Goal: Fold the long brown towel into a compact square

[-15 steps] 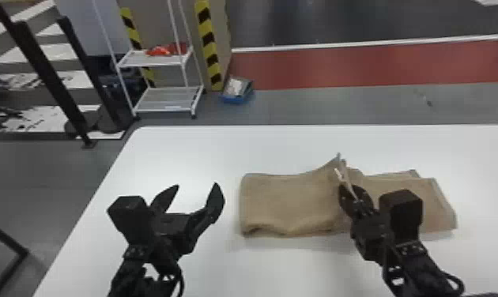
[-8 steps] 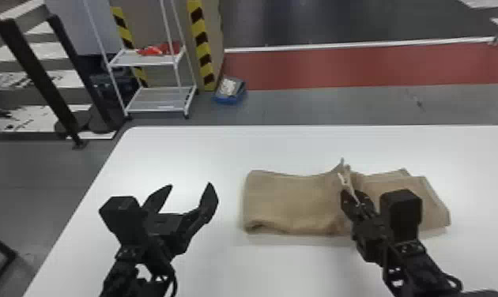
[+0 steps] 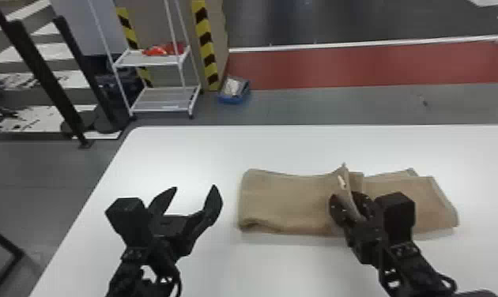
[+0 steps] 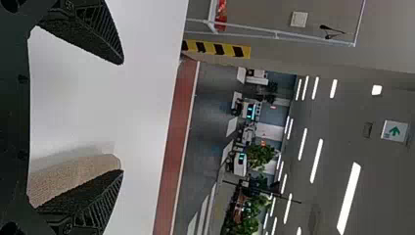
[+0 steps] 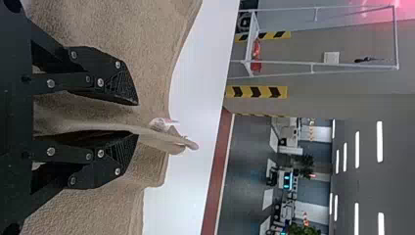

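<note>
Both sets of our fingers are apart: our left gripper (image 3: 195,188) left of the towel (image 3: 283,201), our right gripper (image 3: 349,199) around its raised fold (image 5: 166,140)

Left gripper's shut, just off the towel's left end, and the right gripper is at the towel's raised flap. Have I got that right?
Not quite: the left gripper is open, its fingers spread apart in the head view. It is off the left end of the towel, and the right gripper is at the raised flap.

The brown towel (image 3: 287,201) lies partly folded on the table (image 3: 204,150). Mid-length, 1 flap stands up, with a pale tag (image 3: 341,181).
</note>
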